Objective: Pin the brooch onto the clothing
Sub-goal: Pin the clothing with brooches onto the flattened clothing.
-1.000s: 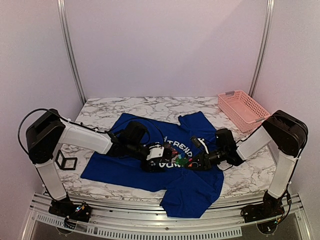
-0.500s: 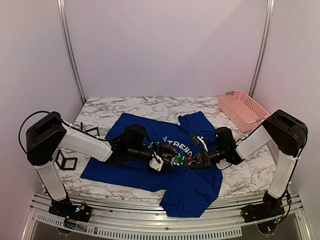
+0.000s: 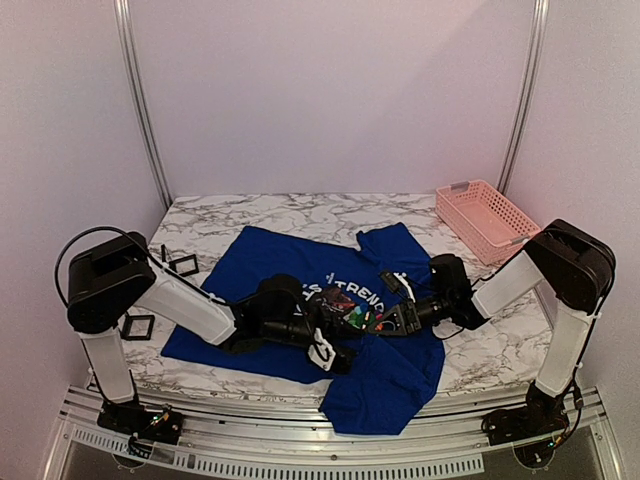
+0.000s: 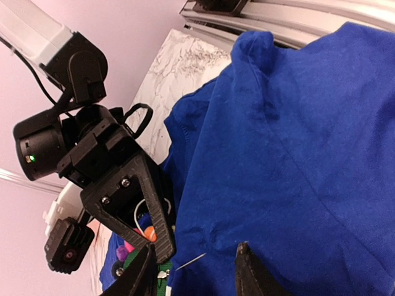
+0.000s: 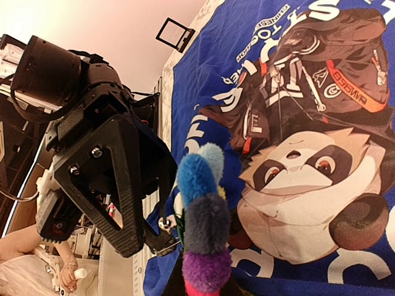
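Observation:
The blue T-shirt (image 3: pixel 270 340) lies flat on the marble table, print up. My right gripper (image 3: pixel 380 322) is shut on the multicoloured flower brooch (image 3: pixel 362 318) and holds it low over the print's near edge. In the right wrist view the fuzzy brooch (image 5: pixel 207 216) fills the foreground beside the panda print (image 5: pixel 296 179). My left gripper (image 3: pixel 340 326) is open right beside it. In the left wrist view its fingertips (image 4: pixel 247 271) straddle blue fabric (image 4: pixel 296 154), and a thin pin needle (image 4: pixel 190 262) shows against the cloth between them.
A pink lattice basket (image 3: pixel 487 220) stands at the back right. Two small black open-frame holders (image 3: pixel 183 265) (image 3: pixel 138 326) sit left of the shirt. The shirt's near sleeve hangs over the table's near edge (image 3: pixel 375 405).
My left arm has swung toward the near edge and turned, uncovering the second black holder. Its gripper now meets the brooch from the near side. The right gripper has barely moved.

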`<state>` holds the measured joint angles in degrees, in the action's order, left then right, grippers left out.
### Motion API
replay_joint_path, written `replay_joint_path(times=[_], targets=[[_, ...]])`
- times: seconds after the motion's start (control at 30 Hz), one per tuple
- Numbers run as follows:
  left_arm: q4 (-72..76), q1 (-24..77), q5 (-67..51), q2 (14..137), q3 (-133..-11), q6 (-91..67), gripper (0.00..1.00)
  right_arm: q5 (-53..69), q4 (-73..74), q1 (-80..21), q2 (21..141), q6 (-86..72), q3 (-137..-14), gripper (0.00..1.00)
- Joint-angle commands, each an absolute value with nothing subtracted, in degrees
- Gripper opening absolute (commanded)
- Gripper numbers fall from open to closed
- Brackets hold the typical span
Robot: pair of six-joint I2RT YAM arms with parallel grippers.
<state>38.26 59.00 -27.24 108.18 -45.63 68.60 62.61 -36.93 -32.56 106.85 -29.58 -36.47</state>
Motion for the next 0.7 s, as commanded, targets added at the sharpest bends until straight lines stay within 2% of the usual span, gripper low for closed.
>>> replay_joint_path(times=[0.0, 0.07, 0.2, 0.27, 0.57, 0.67], targets=[[41.6, 60.1, -19.9, 110.7, -47.4, 64.2, 0.40, 62.8, -38.5, -32.1, 105.4, -30.2, -36.4, 0.00], [40.7, 60.0, -17.9, 110.9, -48.3, 63.3, 0.39, 62.9, -38.9, -32.2, 105.2, -30.1, -36.3, 0.00], [40.3, 59.9, -17.1, 111.4, -49.3, 58.7, 0.28, 63.4, -39.7, -32.1, 105.5, -30.4, -36.4, 0.00], [40.7, 59.9, -16.7, 111.3, -49.6, 54.8, 0.26, 63.7, -40.2, -32.2, 105.7, -30.7, -36.2, 0.00], [41.3, 58.5, -15.2, 109.3, -50.9, 39.0, 0.25, 64.6, -40.9, -32.2, 105.4, -30.8, -35.5, 0.00], [37.3, 57.3, -16.8, 108.4, -52.9, 31.3, 0.31, 64.3, -41.4, -32.1, 105.4, -30.8, -35.3, 0.00]])
